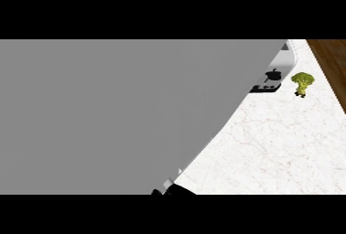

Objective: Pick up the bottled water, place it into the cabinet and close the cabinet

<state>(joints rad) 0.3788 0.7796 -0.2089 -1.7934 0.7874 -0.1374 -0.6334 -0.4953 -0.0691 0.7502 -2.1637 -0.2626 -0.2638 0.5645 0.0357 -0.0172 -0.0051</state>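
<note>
Bottle hidden behind grey panel (101, 114) — you'd expect it light, slippery; grasp mid-body. Fingers' state — you cannot tell.

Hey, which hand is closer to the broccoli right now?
Can't tell: it's a white appliance, not a hand, that sits just left of the broccoli, at the grey panel's edge. The left hand may be the dark bit at the bottom edge, far off.

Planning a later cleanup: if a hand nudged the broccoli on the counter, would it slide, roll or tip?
The broccoli shows a wide bushy crown over a narrow stalk, so it would probably tip or wobble instead of sliding cleanly. Its lumpy shape makes a long roll unlikely. The marble counter looks smooth, so some skidding is possible.
</note>
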